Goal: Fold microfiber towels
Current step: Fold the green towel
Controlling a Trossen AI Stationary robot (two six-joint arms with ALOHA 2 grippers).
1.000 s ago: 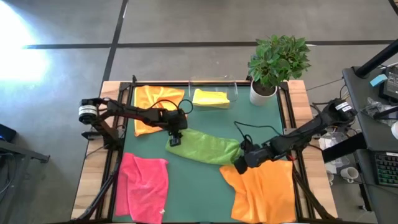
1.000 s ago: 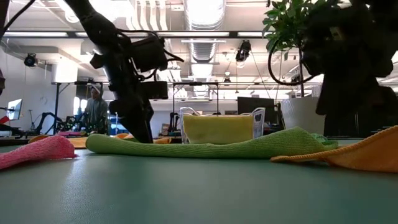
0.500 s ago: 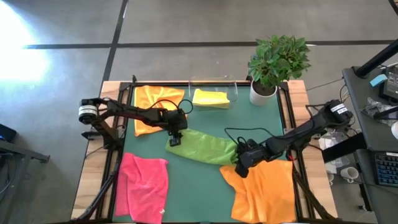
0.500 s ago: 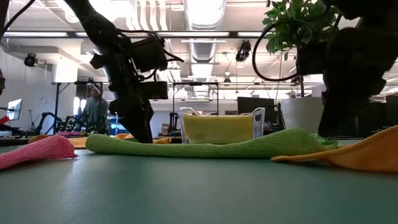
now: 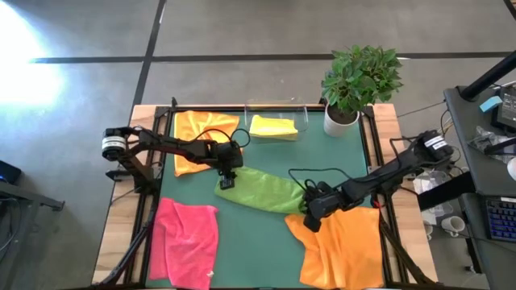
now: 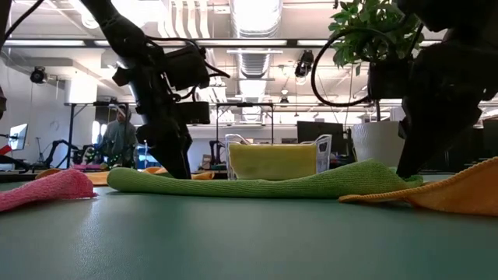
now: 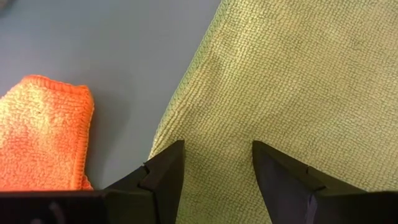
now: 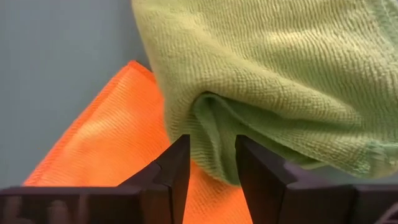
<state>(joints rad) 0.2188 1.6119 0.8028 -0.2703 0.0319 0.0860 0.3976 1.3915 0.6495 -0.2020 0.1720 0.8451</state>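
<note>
Since 1 second ago my right gripper point(image 5: 309, 216) has lowered onto the near end of the soft lime green microfiber towel point(image 5: 266, 189), where its parted fingers point(image 8: 171, 168) straddle a fold of the cloth beside the crumpled orange microfiber towel point(image 5: 339, 246). My left gripper point(image 5: 226, 180) has not moved, its fingers point(image 7: 163, 169) spread and pressing down on the towel's opposite end. That towel lies bunched across the middle of the flat dark green table mat point(image 5: 258, 242).

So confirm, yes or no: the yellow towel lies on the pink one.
No. The yellow towel lies by the plant, far from the pink towel.
</note>
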